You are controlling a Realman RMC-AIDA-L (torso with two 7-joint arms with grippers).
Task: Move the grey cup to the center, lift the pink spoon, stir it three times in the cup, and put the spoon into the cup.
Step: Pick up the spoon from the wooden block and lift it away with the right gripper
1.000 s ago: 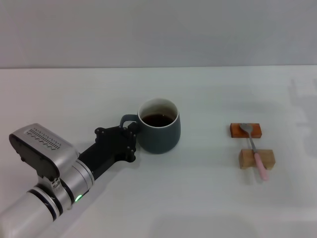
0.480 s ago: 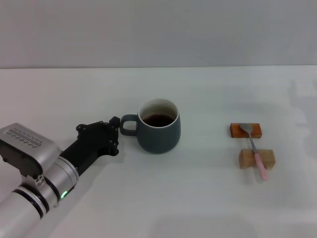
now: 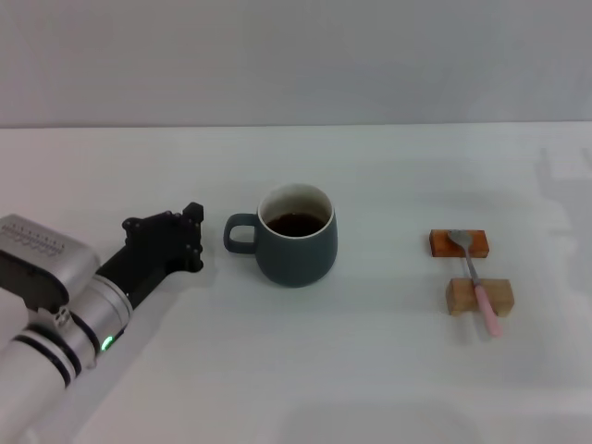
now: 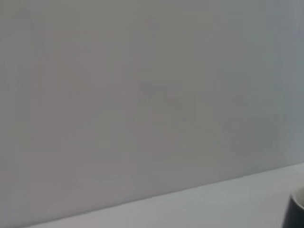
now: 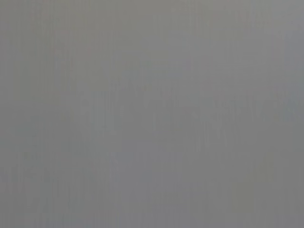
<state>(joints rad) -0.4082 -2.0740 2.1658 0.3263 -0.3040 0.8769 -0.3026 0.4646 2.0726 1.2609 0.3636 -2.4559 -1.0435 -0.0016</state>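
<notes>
The grey cup (image 3: 298, 252) stands near the middle of the white table (image 3: 370, 370), holding dark liquid, its loop handle turned toward my left arm. A dark sliver of the cup (image 4: 297, 213) shows at the edge of the left wrist view. My left gripper (image 3: 193, 238) hovers a short way left of the handle, apart from it and holding nothing. The pink spoon (image 3: 474, 280) lies far to the right, its metal bowl on an orange block (image 3: 460, 243) and its pink handle across a wooden block (image 3: 480, 295). My right gripper is out of view.
A plain grey wall (image 3: 296, 55) runs behind the table's back edge. The right wrist view shows only flat grey. Bare tabletop lies between the cup and the spoon's blocks and along the front.
My left gripper has drawn back to the left, off the cup's handle, leaving a gap. The cup and the spoon have stayed where they were.
</notes>
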